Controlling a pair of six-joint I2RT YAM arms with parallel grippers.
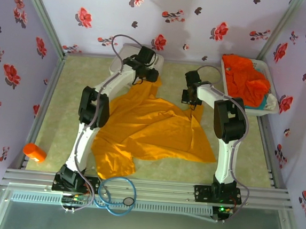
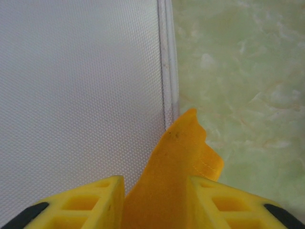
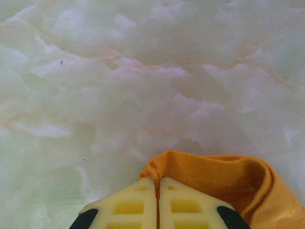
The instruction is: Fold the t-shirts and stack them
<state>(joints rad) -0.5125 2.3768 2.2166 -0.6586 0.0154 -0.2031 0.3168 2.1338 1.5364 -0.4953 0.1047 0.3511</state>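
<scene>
the golden yellow-orange cloth t-shirt (image 1: 157,131) lies rumpled — our right gripper (image 3: 157,183) pinches its edge tight, our left gripper (image 2: 155,187) stands part-open around a corner. we'd lay that corner flat — no bunching.

The right gripper (image 3: 157,180) sits at the bottom edge, its two pale yellow fingers (image 3: 128,206) pressed together. They pinch a small fold of the golden-orange t-shirt (image 3: 228,177), which bunches to their right. Beyond lies the pale, marbled green-white counter (image 3: 143,71).
</scene>
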